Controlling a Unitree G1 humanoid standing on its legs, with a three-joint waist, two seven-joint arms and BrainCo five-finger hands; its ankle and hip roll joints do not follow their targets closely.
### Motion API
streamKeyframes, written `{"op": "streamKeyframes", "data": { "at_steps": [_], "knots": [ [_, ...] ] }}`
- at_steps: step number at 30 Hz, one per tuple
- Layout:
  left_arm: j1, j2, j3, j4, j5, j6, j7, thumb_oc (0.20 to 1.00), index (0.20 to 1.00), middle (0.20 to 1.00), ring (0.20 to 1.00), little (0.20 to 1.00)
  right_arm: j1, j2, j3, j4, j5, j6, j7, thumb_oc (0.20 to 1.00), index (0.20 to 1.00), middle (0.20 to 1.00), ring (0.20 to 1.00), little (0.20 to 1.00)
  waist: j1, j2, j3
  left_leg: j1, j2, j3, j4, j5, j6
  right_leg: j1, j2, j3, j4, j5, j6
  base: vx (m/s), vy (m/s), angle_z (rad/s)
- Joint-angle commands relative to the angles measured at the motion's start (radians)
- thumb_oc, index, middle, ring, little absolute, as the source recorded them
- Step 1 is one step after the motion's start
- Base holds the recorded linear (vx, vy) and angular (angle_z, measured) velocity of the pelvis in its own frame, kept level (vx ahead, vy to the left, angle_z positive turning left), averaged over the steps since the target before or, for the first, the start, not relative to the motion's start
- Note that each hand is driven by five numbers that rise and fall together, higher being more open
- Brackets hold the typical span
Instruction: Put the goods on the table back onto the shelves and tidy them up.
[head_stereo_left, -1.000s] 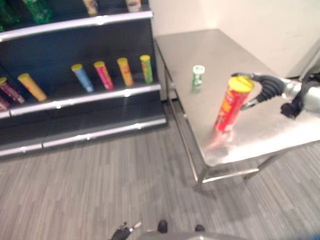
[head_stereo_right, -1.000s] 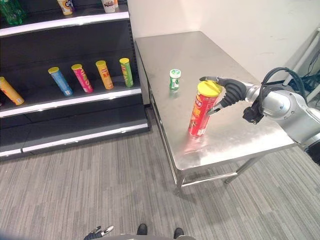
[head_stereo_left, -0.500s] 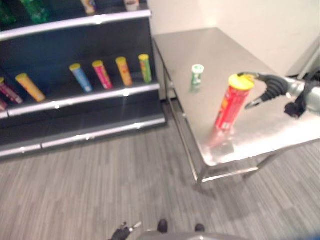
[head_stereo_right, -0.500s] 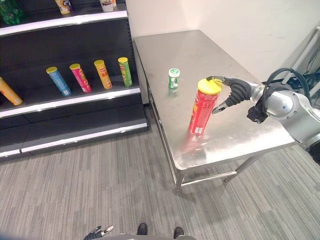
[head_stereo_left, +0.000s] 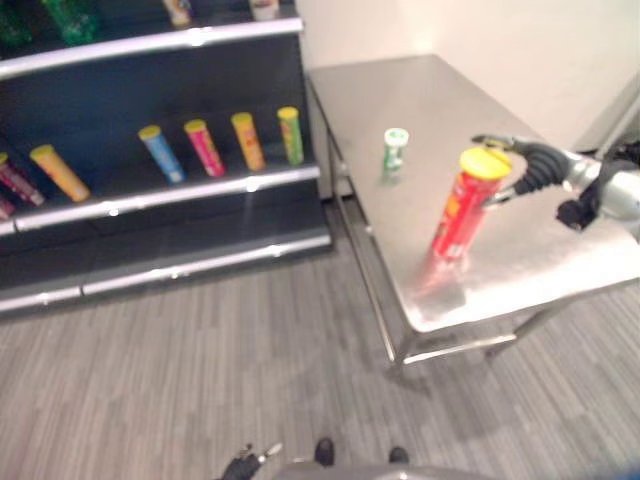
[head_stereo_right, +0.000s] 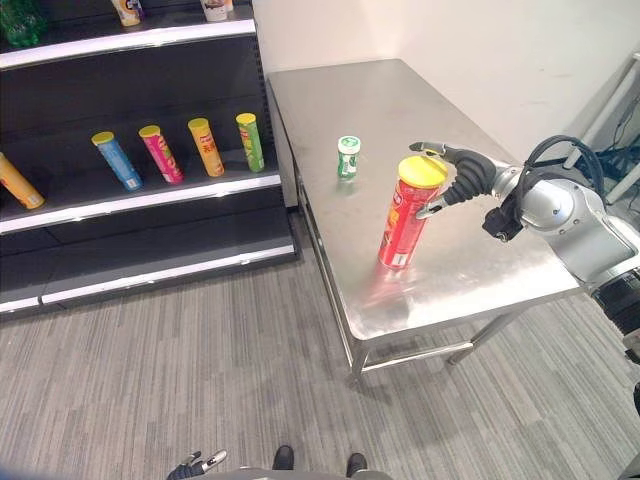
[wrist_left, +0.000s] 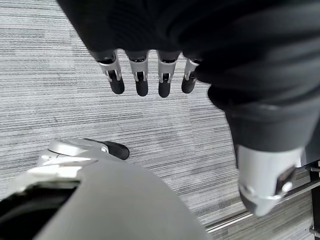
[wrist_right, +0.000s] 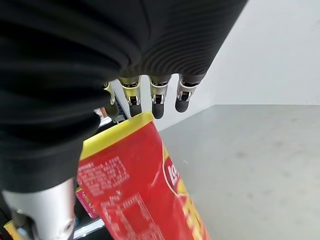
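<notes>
Right wrist view, close up: red can (wrist_right: 145, 185) with yellow lid, the right robot hand (head_stereo_right: 462, 176) spread around its top, fingers (wrist_right: 157, 102) loosely extended past the lid, thumb on the can's side. Not clamped; contact unclear. The eye views add what that view lacks: the can stands upright on the steel desk (head_stereo_right: 400, 110), near the desk's 6 o'clock part, hand coming in from 3 o'clock.

Left wrist view: left robot hand (wrist_left: 145, 80) hanging over grey floor (wrist_left: 60, 115), fingers straight, apart, empty.

Count on desk: two items, the red can and one small green-and-white tub (head_stereo_right: 348, 157) at about 10 o'clock of the can, apart.

Count on shelf (head_stereo_right: 150, 195), middle level: blue (head_stereo_right: 110, 159), pink (head_stereo_right: 161, 153), orange (head_stereo_right: 206, 146) and green (head_stereo_right: 250, 141) cans in a row, one more orange can (head_stereo_right: 20, 182) at 9 o'clock, two purple cans at the far left. Seven.
</notes>
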Motion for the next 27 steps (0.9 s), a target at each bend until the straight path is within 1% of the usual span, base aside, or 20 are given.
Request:
{"op": "streamKeyframes", "data": {
  "at_steps": [1, 4, 5, 7, 8, 11, 13, 14, 16, 17, 18, 19, 27],
  "knots": [
    [-0.038, 0.045, 0.003, 0.013, -0.001, -0.019, 0.002, 1.0, 1.0, 1.0, 1.0, 1.0, -0.06, 0.024, -0.002, 0.042, 0.034, -0.007, -0.045, 1.0, 1.0, 1.0, 1.0, 1.0, 0.042, -0.06, -0.001, 0.031, 0.08, 0.123, 0.007, -0.045, -0.098, 0.049, -0.04, 0.029, 0.003, -0.075, 0.077, 0.0, 0.0, 0.0],
    [-0.041, 0.048, 0.0, 0.013, -0.005, -0.018, 0.003, 1.0, 1.0, 1.0, 1.0, 1.0, -0.07, 0.043, 0.015, 0.065, 0.041, 0.002, -0.034, 1.0, 1.0, 1.0, 1.0, 1.0, 0.045, -0.061, -0.001, 0.031, 0.079, 0.121, 0.007, -0.045, -0.098, 0.051, -0.04, 0.028, 0.003, -0.076, 0.077, 0.0, 0.0, 0.0],
    [-0.042, 0.049, -0.002, 0.016, -0.006, -0.017, 0.001, 1.0, 1.0, 1.0, 1.0, 1.0, -0.073, 0.051, 0.036, 0.068, 0.054, 0.01, -0.016, 1.0, 1.0, 1.0, 1.0, 1.0, 0.047, -0.062, -0.001, 0.031, 0.079, 0.12, 0.007, -0.045, -0.098, 0.052, -0.04, 0.026, 0.003, -0.077, 0.076, 0.0, 0.0, 0.0],
    [-0.042, 0.048, -0.002, 0.016, -0.006, -0.017, 0.001, 1.0, 1.0, 1.0, 1.0, 1.0, -0.074, 0.052, 0.037, 0.068, 0.054, 0.01, -0.016, 1.0, 1.0, 1.0, 1.0, 1.0, 0.047, -0.062, -0.001, 0.031, 0.079, 0.12, 0.007, -0.045, -0.098, 0.052, -0.04, 0.026, 0.003, -0.077, 0.076, 0.0, 0.0, 0.0],
    [-0.043, 0.05, -0.005, 0.017, -0.008, -0.016, -0.003, 1.0, 1.0, 1.0, 1.0, 1.0, -0.093, 0.061, 0.078, 0.094, 0.061, 0.026, 0.011, 1.0, 1.0, 1.0, 1.0, 1.0, 0.05, -0.065, 0.0, 0.033, 0.078, 0.118, 0.007, -0.046, -0.098, 0.054, -0.041, 0.024, 0.003, -0.077, 0.076, 0.0, 0.0, 0.0],
    [-0.044, 0.049, -0.007, 0.019, -0.008, -0.016, -0.005, 1.0, 1.0, 1.0, 1.0, 1.0, -0.097, 0.069, 0.098, 0.09, 0.075, 0.031, 0.026, 1.0, 1.0, 1.0, 1.0, 1.0, 0.051, -0.065, 0.001, 0.033, 0.077, 0.117, 0.007, -0.046, -0.097, 0.055, -0.041, 0.024, 0.003, -0.077, 0.076, 0.0, 0.0, 0.0],
    [-0.044, 0.05, -0.009, 0.019, -0.008, -0.015, -0.007, 1.0, 1.0, 1.0, 1.0, 1.0, -0.101, 0.072, 0.107, 0.094, 0.078, 0.034, 0.031, 1.0, 1.0, 1.0, 1.0, 1.0, 0.053, -0.065, 0.001, 0.033, 0.077, 0.117, 0.007, -0.046, -0.097, 0.055, -0.041, 0.023, 0.003, -0.077, 0.076, 0.0, 0.0, 0.0],
    [-0.046, 0.049, -0.013, 0.02, -0.005, -0.014, -0.006, 1.0, 1.0, 1.0, 1.0, 1.0, -0.08, 0.094, 0.087, 0.09, 0.111, 0.035, 0.022, 1.0, 1.0, 1.0, 1.0, 1.0, 0.055, -0.064, 0.002, 0.032, 0.077, 0.117, 0.007, -0.045, -0.097, 0.054, -0.041, 0.024, 0.003, -0.076, 0.076, 0.0, 0.0, 0.0],
    [-0.045, 0.049, -0.014, 0.02, -0.005, -0.015, -0.005, 1.0, 1.0, 1.0, 1.0, 1.0, -0.068, 0.105, 0.072, 0.092, 0.124, 0.035, 0.019, 1.0, 1.0, 1.0, 1.0, 1.0, 0.055, -0.065, 0.002, 0.032, 0.078, 0.117, 0.007, -0.044, -0.097, 0.053, -0.041, 0.024, 0.003, -0.076, 0.076, 0.0, 0.0, 0.0],
    [-0.047, 0.049, -0.013, 0.024, -0.003, -0.015, -0.005, 1.0, 1.0, 1.0, 1.0, 1.0, -0.053, 0.121, 0.046, 0.093, 0.139, 0.033, 0.01, 0.856, 0.856, 0.856, 0.856, 0.856, 0.055, -0.064, 0.002, 0.032, 0.078, 0.118, 0.007, -0.045, -0.097, 0.052, -0.041, 0.024, 0.003, -0.076, 0.076, 0.0, 0.0, 0.0],
    [-0.048, 0.048, -0.013, 0.024, -0.005, -0.015, -0.003, 1.0, 1.0, 1.0, 1.0, 1.0, -0.043, 0.134, 0.028, 0.101, 0.148, 0.032, 0.001, 0.485, 0.485, 0.485, 0.485, 0.485, 0.056, -0.064, 0.002, 0.032, 0.078, 0.118, 0.007, -0.045, -0.096, 0.053, -0.04, 0.025, 0.003, -0.076, 0.076, 0.0, 0.0, 0.0],
    [-0.049, 0.046, -0.012, 0.026, -0.005, -0.015, -0.002, 1.0, 1.0, 1.0, 1.0, 1.0, -0.036, 0.146, 0.014, 0.11, 0.151, 0.031, -0.005, 0.2, 0.2, 0.2, 0.2, 0.2, 0.057, -0.064, 0.002, 0.032, 0.079, 0.118, 0.007, -0.045, -0.096, 0.053, -0.04, 0.025, 0.003, -0.077, 0.076, 0.0, 0.0, 0.0],
    [-0.05, 0.04, -0.002, 0.032, -0.011, -0.01, 0.007, 1.0, 1.0, 1.0, 1.0, 1.0, 0.025, 0.167, -0.069, 0.094, 0.142, 0.025, -0.041, 0.2, 0.2, 0.2, 0.2, 0.2, 0.057, -0.062, 0.004, 0.035, 0.079, 0.119, 0.007, -0.047, -0.095, 0.055, -0.04, 0.026, 0.003, -0.077, 0.075, 0.0, 0.0, 0.0]
  ]
}}
